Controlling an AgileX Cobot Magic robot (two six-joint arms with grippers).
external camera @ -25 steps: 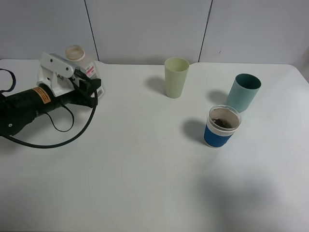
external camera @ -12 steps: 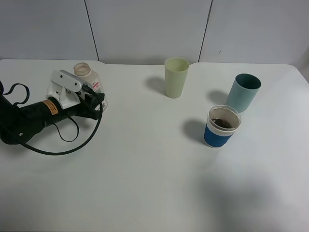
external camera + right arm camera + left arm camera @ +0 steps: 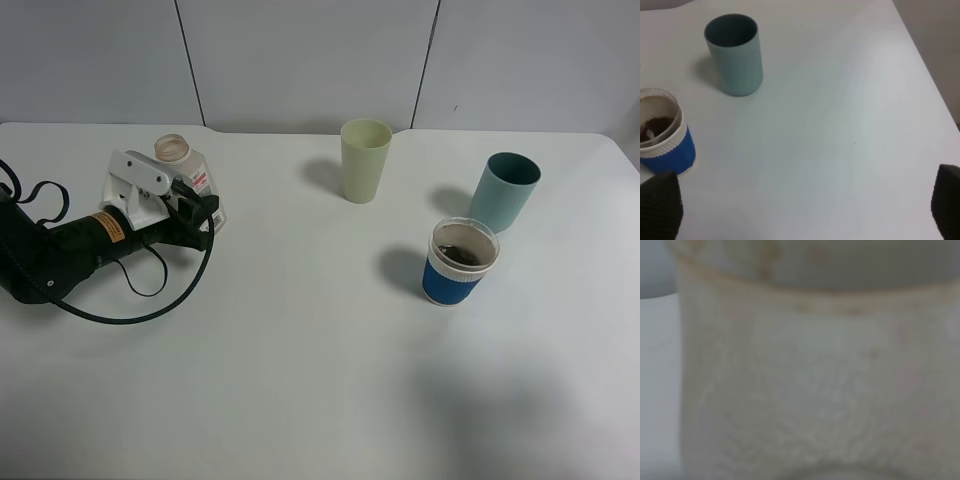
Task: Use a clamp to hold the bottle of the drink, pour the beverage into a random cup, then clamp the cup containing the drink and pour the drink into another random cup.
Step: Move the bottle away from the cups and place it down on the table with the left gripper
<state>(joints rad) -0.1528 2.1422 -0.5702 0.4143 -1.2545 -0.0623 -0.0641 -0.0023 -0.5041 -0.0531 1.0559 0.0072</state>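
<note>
L pincer (image 3: 200,212) is clamped shut on the lower body of the bottle (image 3: 181,166), which is upright w/ its mouth up at the far-left of the table (image 3: 300,380). In the L wrist view the bottle's pale wall fills the pic, blurred. R pincer (image 3: 804,205) gapes wide, nothing btwn its black fingertips (image 3: 660,205), above the table near the blue-banded cup (image 3: 461,262). That cup sits right of centre w/ a little brown drink (image 3: 462,254) in it. Teal cup (image 3: 504,190) is just behind it, apart. Pale yellow-green tumbler (image 3: 365,160) stands farther back, near the middle.
</note>
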